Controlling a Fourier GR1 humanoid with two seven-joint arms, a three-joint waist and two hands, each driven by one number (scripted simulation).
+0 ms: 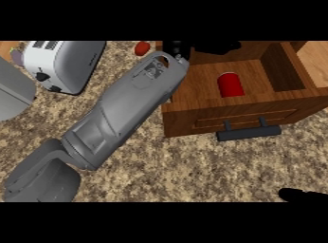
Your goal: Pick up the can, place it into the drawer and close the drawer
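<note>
While seen from the head view, open wooden drawer (195,118) standing on speckled desk (195,171), pulled out toward viewer, dark handle (249,132) on its front. Red can (230,84) already lying on the drawer floor, apart from the walls, held by nothing. Left forearm (121,114) stretched diagonally from lower left up across the desk to the drawer's back-left corner; left hand (175,48) mostly cut off at the upper edge of the scene, state of the fingers cannot be told. Right hand (310,195) only a dark sliver at lower right edge, fingers likewise unreadable. Toaster (62,61) at upper left, grey rounded object (6,90) beside it at far left, small red item (142,48) near the top, just left of the left hand. Judged step: placing done, closing not yet begun. Next move likely calls for drawing the left arm clear of the drawer, then pushing the front panel or handle straight back until flush.
</note>
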